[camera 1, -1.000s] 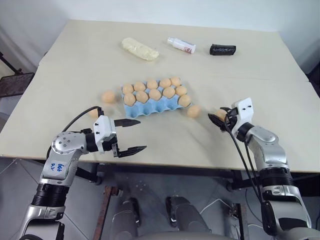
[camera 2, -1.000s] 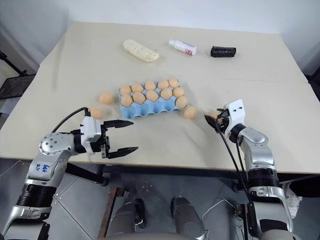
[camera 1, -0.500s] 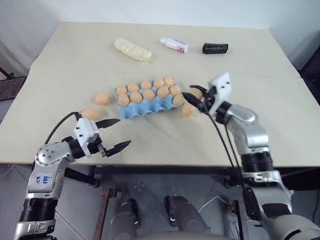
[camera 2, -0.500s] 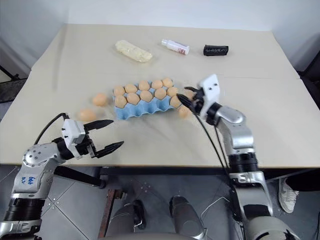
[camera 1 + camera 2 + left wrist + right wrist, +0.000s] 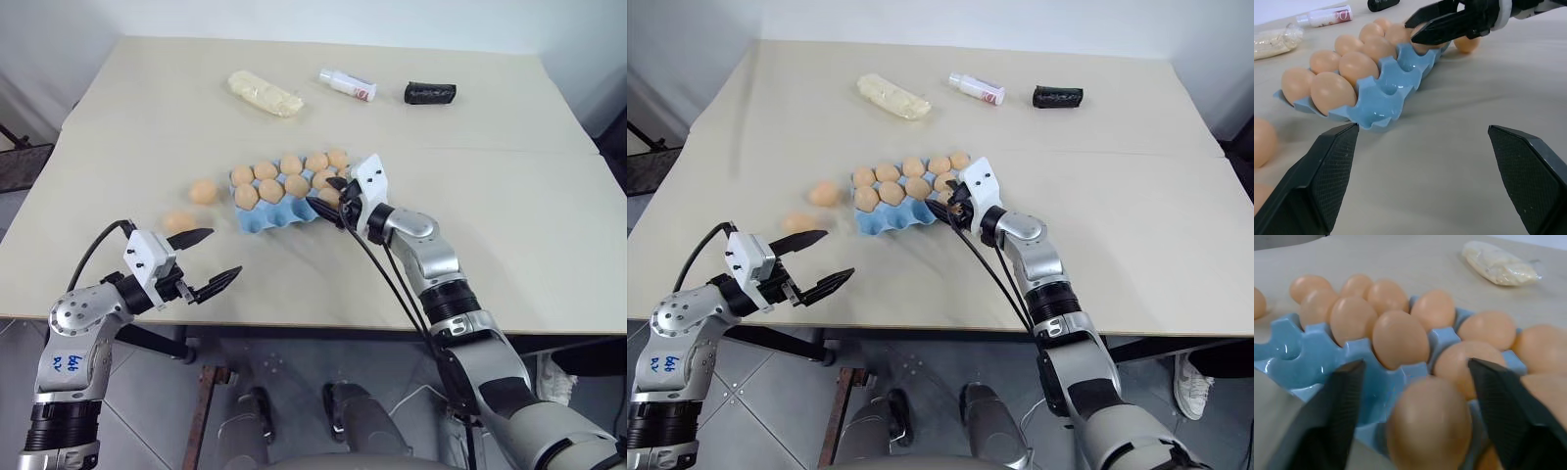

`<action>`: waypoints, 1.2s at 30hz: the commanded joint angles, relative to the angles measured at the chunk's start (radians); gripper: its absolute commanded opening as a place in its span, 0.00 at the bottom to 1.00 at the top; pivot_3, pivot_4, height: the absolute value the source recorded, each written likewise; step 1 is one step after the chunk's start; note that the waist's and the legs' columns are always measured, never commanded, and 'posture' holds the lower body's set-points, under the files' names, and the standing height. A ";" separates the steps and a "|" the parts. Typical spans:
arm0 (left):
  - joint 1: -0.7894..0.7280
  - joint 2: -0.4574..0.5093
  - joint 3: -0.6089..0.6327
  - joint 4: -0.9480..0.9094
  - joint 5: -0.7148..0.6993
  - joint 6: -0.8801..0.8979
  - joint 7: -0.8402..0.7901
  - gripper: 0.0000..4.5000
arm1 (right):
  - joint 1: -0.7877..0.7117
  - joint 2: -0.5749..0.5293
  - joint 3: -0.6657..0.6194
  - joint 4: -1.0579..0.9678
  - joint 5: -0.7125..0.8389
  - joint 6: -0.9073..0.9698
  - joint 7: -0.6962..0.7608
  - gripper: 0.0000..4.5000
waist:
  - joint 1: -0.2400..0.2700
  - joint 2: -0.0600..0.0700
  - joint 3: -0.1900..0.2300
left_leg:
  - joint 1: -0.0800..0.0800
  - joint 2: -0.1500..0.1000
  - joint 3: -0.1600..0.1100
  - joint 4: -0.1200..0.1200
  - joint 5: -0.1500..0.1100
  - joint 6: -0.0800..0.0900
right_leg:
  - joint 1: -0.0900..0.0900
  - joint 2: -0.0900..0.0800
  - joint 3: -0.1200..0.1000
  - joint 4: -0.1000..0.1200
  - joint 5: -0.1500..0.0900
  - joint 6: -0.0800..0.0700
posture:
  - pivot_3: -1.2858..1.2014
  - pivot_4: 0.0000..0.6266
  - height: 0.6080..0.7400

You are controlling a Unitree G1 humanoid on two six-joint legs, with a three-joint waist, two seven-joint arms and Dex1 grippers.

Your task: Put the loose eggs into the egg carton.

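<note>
Two of the eggs left loose lie just off the blue egg carton's (image 5: 263, 217) left end, nearer the empty, wide-spread left gripper (image 5: 214, 260) than the right gripper (image 5: 331, 200), whose fingers stand apart around an egg (image 5: 1429, 423) at the carton's near-right cups.
</note>
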 commanded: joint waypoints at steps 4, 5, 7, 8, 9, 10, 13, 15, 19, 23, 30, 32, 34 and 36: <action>-0.008 -0.001 0.001 -0.060 -0.021 0.004 0.003 1.00 | 0.083 -0.074 -0.057 -0.264 0.083 0.028 0.066 0.99 | 0.002 0.000 0.000 | 0.000 0.001 0.000 0.000 0.000 -0.001 | -0.001 0.001 0.000 0.002 -0.001 -0.001 | 0.52 0.24 1.00; -0.017 -0.003 -0.005 -0.060 -0.022 0.007 0.003 1.00 | 0.122 -0.098 -0.069 -0.325 0.097 0.040 0.076 0.99 | 0.005 0.000 0.000 | 0.000 0.001 -0.001 0.000 0.000 -0.001 | -0.001 0.001 0.000 0.003 -0.001 -0.001 | 0.52 0.24 1.00; -0.038 -0.009 -0.023 -0.054 -0.021 0.011 -0.003 1.00 | 0.225 -0.156 -0.107 -0.448 0.128 0.060 0.096 0.99 | 0.014 0.000 0.000 | 0.000 0.001 -0.001 0.001 0.000 -0.001 | -0.001 0.001 0.000 0.003 -0.001 -0.001 | 0.52 0.24 1.00; -0.047 -0.011 -0.035 -0.048 -0.018 0.010 -0.010 1.00 | 0.282 -0.185 -0.132 -0.498 0.140 0.064 0.098 0.99 | 0.028 0.000 0.000 | 0.000 0.000 -0.001 0.001 0.000 -0.001 | -0.001 0.000 0.000 0.002 -0.001 -0.001 | 0.52 0.24 1.00; -0.054 -0.011 -0.047 -0.043 -0.014 0.008 -0.020 1.00 | 0.340 -0.214 -0.156 -0.544 0.151 0.070 0.098 0.99 | 0.033 0.000 0.000 | 0.000 0.000 -0.002 0.001 0.000 -0.001 | 0.000 0.000 0.000 0.001 -0.001 -0.001 | 0.52 0.24 1.00; -0.062 -0.012 -0.060 -0.037 -0.008 0.006 -0.026 1.00 | 0.393 -0.247 -0.169 -0.582 0.151 0.066 0.106 0.99 | 0.033 0.000 0.000 | 0.000 0.000 -0.002 0.001 -0.001 -0.001 | 0.001 0.000 -0.001 0.000 -0.001 -0.001 | 0.52 0.24 1.00; -0.092 -0.017 -0.103 -0.014 -0.013 0.034 -0.057 1.00 | 0.599 -0.330 -0.247 -0.667 0.162 0.049 0.127 0.99 | 0.043 0.000 0.000 | 0.000 -0.001 -0.001 0.001 -0.001 -0.001 | 0.002 -0.001 0.000 -0.002 -0.001 -0.001 | 0.52 0.24 1.00; -0.113 -0.024 -0.130 0.004 -0.009 0.030 -0.076 1.00 | 0.714 -0.362 -0.294 -0.698 0.190 0.052 0.144 0.99 | 0.052 0.000 0.000 | 0.002 0.000 -0.002 0.001 -0.002 -0.002 | 0.004 0.000 -0.001 -0.004 -0.001 -0.001 | 0.52 0.24 1.00; -0.147 -0.035 -0.161 0.041 0.000 0.012 -0.104 1.00 | 0.774 -0.375 -0.300 -0.699 0.202 0.050 0.147 0.99 | 0.034 0.000 0.000 | 0.005 0.001 -0.002 0.001 -0.002 -0.002 | 0.005 0.002 0.002 -0.002 -0.001 -0.001 | 0.52 0.24 1.00; -0.172 -0.039 -0.172 0.071 0.011 -0.014 -0.115 1.00 | 0.719 -0.365 -0.254 -0.678 0.199 0.077 0.143 0.99 | 0.026 0.000 0.000 | 0.006 0.001 -0.003 0.003 -0.002 -0.001 | 0.006 0.003 0.001 0.000 0.000 -0.002 | 0.52 0.24 1.00; -0.158 -0.033 -0.157 0.060 0.016 -0.027 -0.102 1.00 | 0.474 -0.314 -0.148 -0.524 0.147 0.139 0.109 0.99 | 0.028 0.000 0.000 | 0.006 0.000 -0.004 0.005 -0.001 -0.001 | 0.006 0.002 0.001 0.001 0.000 -0.003 | 0.52 0.24 1.00; -0.139 -0.029 -0.149 0.042 0.015 -0.025 -0.095 1.00 | 0.400 -0.294 -0.120 -0.441 0.128 0.137 0.105 0.99 | 0.030 0.000 0.000 | 0.004 0.000 -0.004 0.003 -0.001 -0.001 | 0.005 0.002 0.001 -0.001 0.000 -0.003 | 0.52 0.24 1.00; -0.117 -0.024 -0.139 0.020 0.014 -0.023 -0.084 1.00 | 0.331 -0.279 -0.087 -0.354 0.101 0.127 0.116 0.99 | 0.030 0.000 0.000 | 0.004 0.000 -0.003 0.003 -0.002 -0.002 | 0.005 0.002 0.001 -0.002 0.000 -0.003 | 0.52 0.24 1.00; -0.077 -0.013 -0.109 -0.017 0.009 -0.017 -0.061 1.00 | 0.249 -0.252 -0.052 -0.221 0.071 0.097 0.142 0.99 | 0.029 0.000 0.000 | 0.003 0.000 -0.003 0.001 -0.002 -0.001 | 0.003 0.002 0.001 -0.002 0.000 -0.003 | 0.52 0.24 1.00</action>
